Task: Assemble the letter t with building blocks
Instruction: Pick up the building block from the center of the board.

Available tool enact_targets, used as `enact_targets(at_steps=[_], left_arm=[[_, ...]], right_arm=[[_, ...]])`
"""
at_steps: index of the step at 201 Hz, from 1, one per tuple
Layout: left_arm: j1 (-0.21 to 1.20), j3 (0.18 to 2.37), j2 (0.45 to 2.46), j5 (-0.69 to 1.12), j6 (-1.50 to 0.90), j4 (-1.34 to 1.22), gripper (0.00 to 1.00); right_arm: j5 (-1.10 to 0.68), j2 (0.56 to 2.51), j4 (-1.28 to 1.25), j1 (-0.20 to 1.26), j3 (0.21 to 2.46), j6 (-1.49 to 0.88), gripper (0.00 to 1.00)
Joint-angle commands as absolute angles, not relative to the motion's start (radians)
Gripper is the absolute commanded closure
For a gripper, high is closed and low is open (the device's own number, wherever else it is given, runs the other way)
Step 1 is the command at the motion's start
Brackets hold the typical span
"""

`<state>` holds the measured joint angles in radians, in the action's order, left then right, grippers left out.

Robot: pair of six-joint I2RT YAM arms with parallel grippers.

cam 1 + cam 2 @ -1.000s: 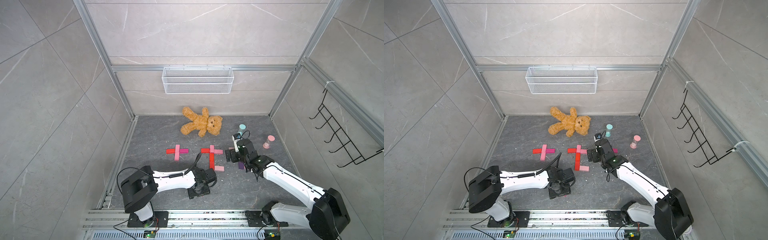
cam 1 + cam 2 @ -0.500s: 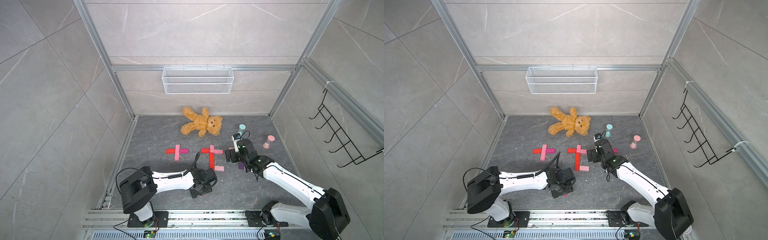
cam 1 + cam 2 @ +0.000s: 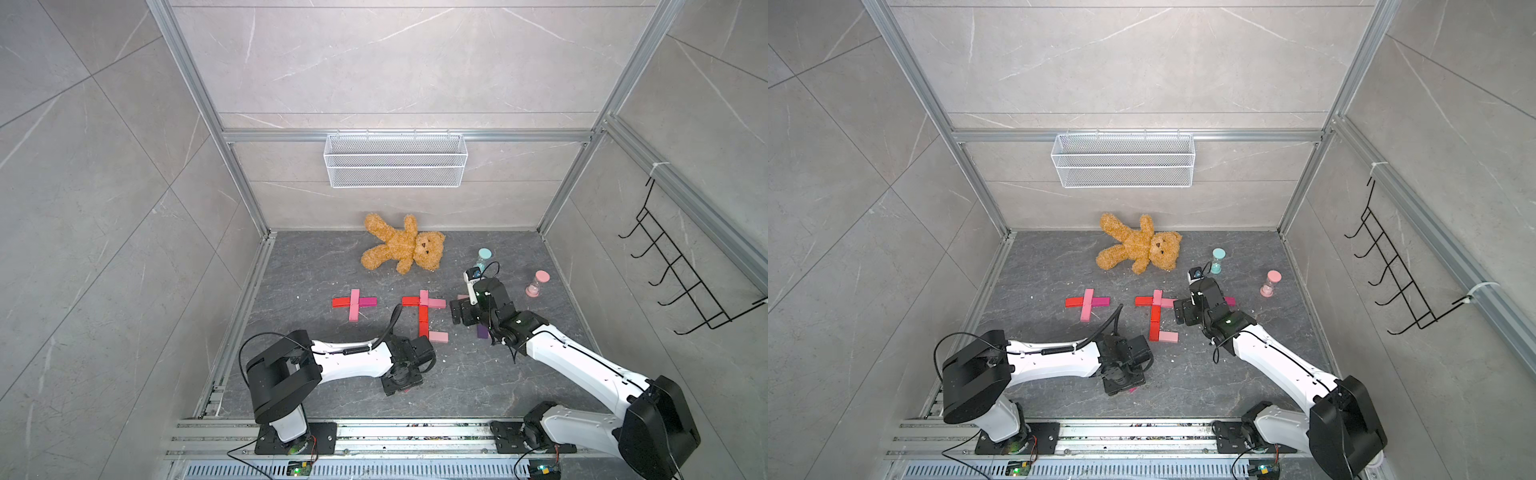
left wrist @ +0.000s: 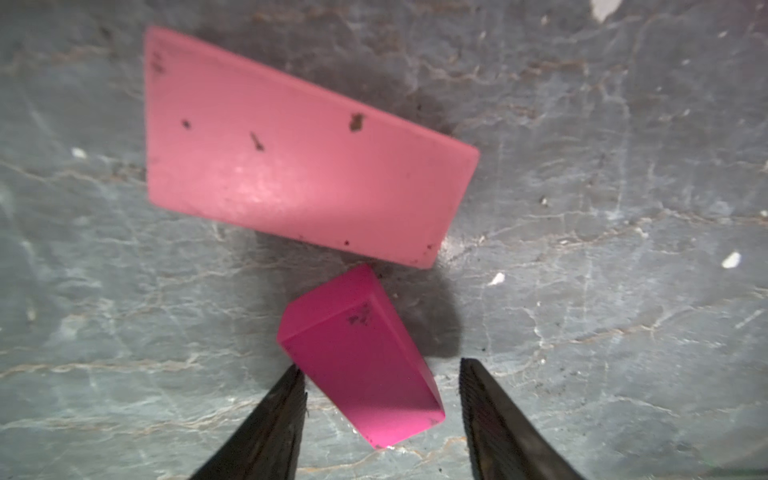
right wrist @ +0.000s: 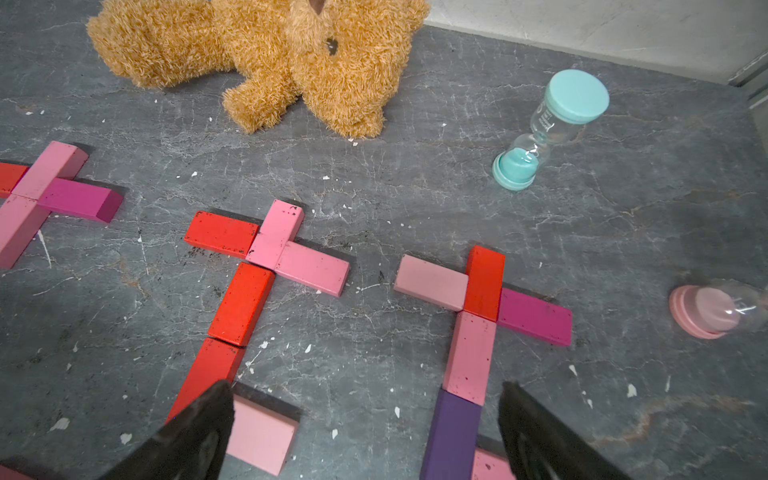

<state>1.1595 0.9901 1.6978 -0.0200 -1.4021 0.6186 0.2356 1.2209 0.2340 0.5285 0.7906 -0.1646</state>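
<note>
Left wrist view shows the left pincer (image 4: 381, 365) spread to either side of a magenta block (image 4: 357, 353) on the grey worktop (image 4: 623, 208). One finger (image 4: 270, 415) sits right at the block's long edge and a gap shows on the other side, so nothing is pinched. A light pink block (image 4: 299, 149) lies just beside it, one corner almost touching.

In the right wrist view, the right pincer (image 5: 366, 384) is spread wide and holds nothing. Three t shapes of building blocks (image 5: 257, 266) lie flat in a row. A purple block (image 5: 453, 436) forms the foot of the stem of the one nearest the pink hourglass (image 5: 715, 309). A teddy bear (image 5: 257, 54) and a teal hourglass (image 5: 548, 129) are behind the row.
</note>
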Motion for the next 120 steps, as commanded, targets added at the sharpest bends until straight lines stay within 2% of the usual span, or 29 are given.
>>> enact_targets(at_steps=[1, 20, 38, 64, 94, 120], left_arm=[[1.148, 1.039, 1.765, -0.01, -1.34, 0.702, 0.45], [1.147, 1.068, 1.791, -0.006, -1.319, 0.732, 0.49], [1.146, 1.07, 1.792, -0.011, -1.314, 0.75, 0.59], [1.146, 1.054, 1.77, -0.028, -1.319, 0.773, 0.65], [1.144, 1.074, 1.749, -0.108, -1.286, 0.902, 0.81], [1.144, 1.075, 1.711, -0.156, -1.244, 0.968, 0.85]], right_arm=[[0.239, 1.208, 0.229, 0.525, 0.781, -0.168, 0.0], [0.245, 1.206, 0.23, 0.526, 0.779, -0.167, 0.0], [0.247, 1.205, 0.23, 0.526, 0.778, -0.167, 0.0], [0.247, 1.209, 0.227, 0.525, 0.779, -0.167, 0.0], [0.245, 1.216, 0.225, 0.525, 0.781, -0.167, 0.0], [0.244, 1.22, 0.227, 0.526, 0.782, -0.167, 0.0]])
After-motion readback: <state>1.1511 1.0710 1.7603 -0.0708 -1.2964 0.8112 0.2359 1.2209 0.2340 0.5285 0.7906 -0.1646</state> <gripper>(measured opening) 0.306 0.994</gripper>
